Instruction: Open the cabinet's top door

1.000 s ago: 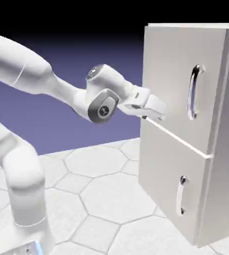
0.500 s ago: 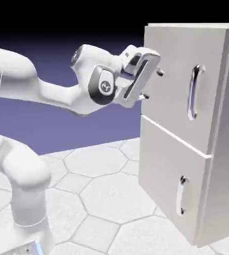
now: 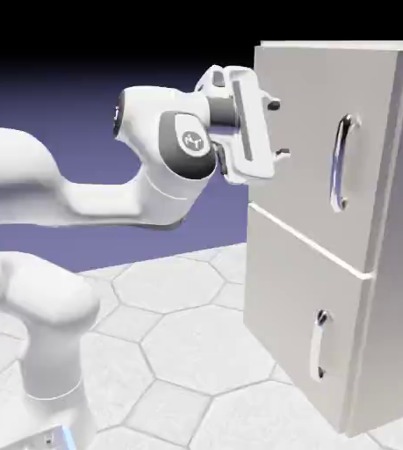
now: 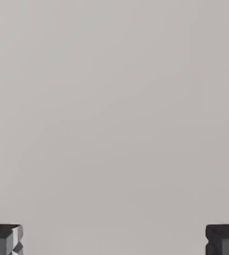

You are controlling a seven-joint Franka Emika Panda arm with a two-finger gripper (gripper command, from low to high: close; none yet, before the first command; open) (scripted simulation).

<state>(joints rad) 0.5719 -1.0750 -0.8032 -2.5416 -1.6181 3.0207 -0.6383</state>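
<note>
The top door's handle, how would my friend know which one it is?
Find the tall light-grey cabinet. On its upper door is a shiny upright bar, curved outward. It's longer than the lower door's handle.

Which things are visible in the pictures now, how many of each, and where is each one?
tall light-grey boxy cabinet: one, light grey, exterior view's right
larger flat upper door: one, light grey, closed, above the other door
smaller flat lower door: one, light grey, closed, below
long curved metal bar handle: one, silver, upright on the upper door
shorter metal bar handle: one, silver, upright on the lower door
patterned floor: one, whitish, under everything
robot arm: one, white, exterior view's left
two-finger gripper: one, white with dark fingertips, open, before the upper door
</note>
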